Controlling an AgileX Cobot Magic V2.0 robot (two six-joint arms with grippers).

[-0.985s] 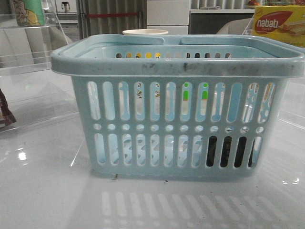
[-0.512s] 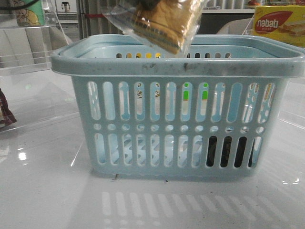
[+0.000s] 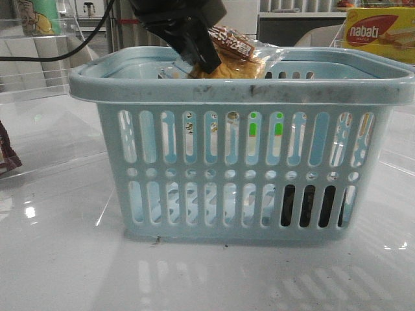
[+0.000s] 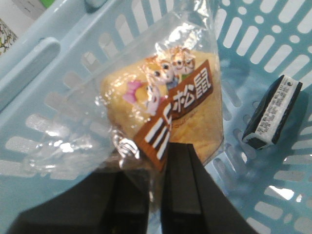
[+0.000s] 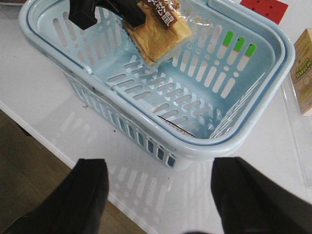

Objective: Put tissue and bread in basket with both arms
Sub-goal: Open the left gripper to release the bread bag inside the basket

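- The table (image 3: pixel 58 259) is white and glossy; it mirrors the slotted wall of the basket and some bright lights.
- Clear acrylic panels stand on the table at the far left and right in the front view, and behind them are pale cabinets and shelves.
- A yellow-and-red nabati box (image 3: pixel 379 34) stands behind the basket on the right side, well apart from it.
- The basket (image 3: pixel 240 91) is light-blue plastic, with long vertical slots, a row of round holes between them, and a thick rim with dark scuff marks.
- The left hand (image 3: pixel 202 59) is black with flat fingers; it is closed on the bread (image 3: pixel 237 55) and holds it over the basket, at the height of the rim.
- In the left wrist view the fingers (image 4: pixel 183 190) pinch the lower edge of the packet.
- The bread (image 4: pixel 168 117) is golden-brown and soft in shape, in a clear crinkled plastic packet with a dark brown label and a small cartoon picture.
- The tissue (image 4: pixel 273 113) is a small dark pack with a white printed end; it lies on the slotted floor of the basket, near one wall, apart from the bread.
- In the front view the dark pack shows through the lower slots on the right side (image 3: pixel 311 206).
- The right hand (image 5: pixel 158 195) is black, hangs beside the basket above the table edge, holds nothing, and its two fingers are wide apart.
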